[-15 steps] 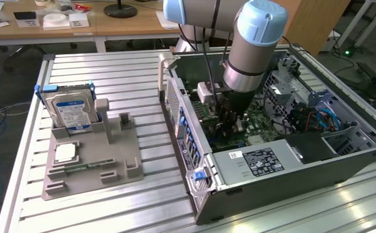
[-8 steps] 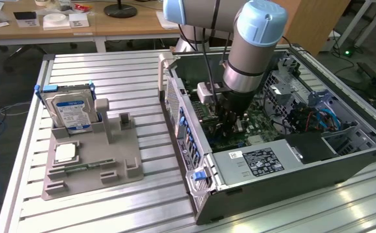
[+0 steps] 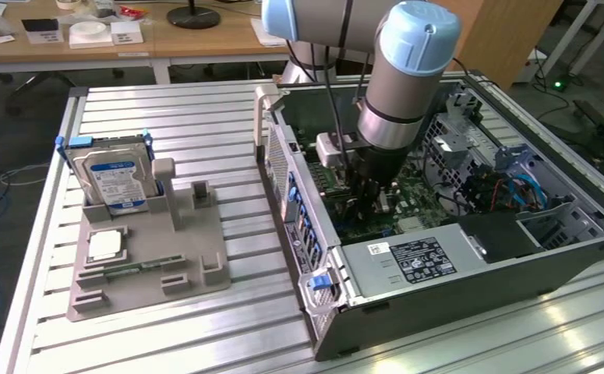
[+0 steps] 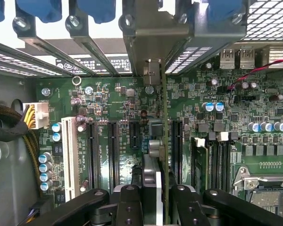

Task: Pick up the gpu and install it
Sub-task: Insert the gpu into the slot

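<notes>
- Closest to my wrist camera are the black fingers (image 4: 127, 205) of the end effector (image 4: 153, 202), closed on the gpu (image 4: 163, 141), which I see edge-on as a thin dark card running straight away from the fingers.
- At the card's far end I can see its grey metal bracket (image 4: 153, 73) standing against the rear slot openings of the computer case (image 3: 551, 265).
- From that camera the gpu stands upright over the green motherboard (image 4: 118, 101), between the long black expansion slots (image 4: 112, 155) on one side and the memory slots (image 4: 212, 160) on the other.
- I cannot tell whether the card's lower edge is seated in a slot or just above it; the fingers and the card itself hide that contact.
- On the exterior view, the arm (image 3: 406, 78) reaches down into the open case, and the end effector (image 3: 376, 195) is low inside it, just over the board; the gpu is too dark and narrow there for me to pick out.
- To the exterior view's left, well apart from the case, a grey fixture tray (image 3: 146, 269) sits on the slatted bench (image 3: 177, 117), with a blue-labelled hard drive (image 3: 114, 179) standing upright in it and a small square silver chip (image 3: 105, 245) lying flat near its front.
- Blue latches along the slot row are cut off by the wrist picture's edge.
</notes>
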Robot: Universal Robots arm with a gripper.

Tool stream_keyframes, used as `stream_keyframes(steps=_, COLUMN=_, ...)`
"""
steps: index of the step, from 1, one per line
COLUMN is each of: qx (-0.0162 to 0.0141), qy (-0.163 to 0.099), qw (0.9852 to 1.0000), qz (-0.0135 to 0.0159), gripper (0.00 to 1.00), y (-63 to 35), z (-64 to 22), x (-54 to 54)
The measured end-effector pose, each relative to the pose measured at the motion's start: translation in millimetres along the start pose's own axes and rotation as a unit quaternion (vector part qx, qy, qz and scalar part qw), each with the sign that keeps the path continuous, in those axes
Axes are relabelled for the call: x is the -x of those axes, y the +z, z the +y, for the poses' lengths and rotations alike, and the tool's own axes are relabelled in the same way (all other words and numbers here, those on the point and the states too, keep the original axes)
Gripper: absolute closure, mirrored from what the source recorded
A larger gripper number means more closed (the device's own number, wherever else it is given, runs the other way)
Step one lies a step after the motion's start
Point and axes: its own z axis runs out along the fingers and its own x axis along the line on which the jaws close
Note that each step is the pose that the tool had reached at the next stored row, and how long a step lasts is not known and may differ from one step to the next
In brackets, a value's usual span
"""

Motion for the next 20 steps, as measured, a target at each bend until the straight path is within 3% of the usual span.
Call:
stream_keyframes(steps=5, qx=0.0002, qy=0.0, qw=1.0, qz=0.0001, gripper=0.72, y=5.9, z=0.5, x=0.0)
stream_keyframes(steps=14, qx=0.0001, qy=0.0, qw=1.0, qz=0.0, gripper=0.72, y=5.9, z=0.4, x=0.1)
stream_keyframes(steps=15, qx=-0.0005, qy=0.0, qw=1.0, qz=-0.0016, gripper=0.72, y=6.9, z=0.3, x=0.5)
stream_keyframes(steps=20, qx=-0.0016, qy=0.0, qw=1.0, qz=-0.0002, gripper=0.65, y=0.2, z=0.3, x=0.2)
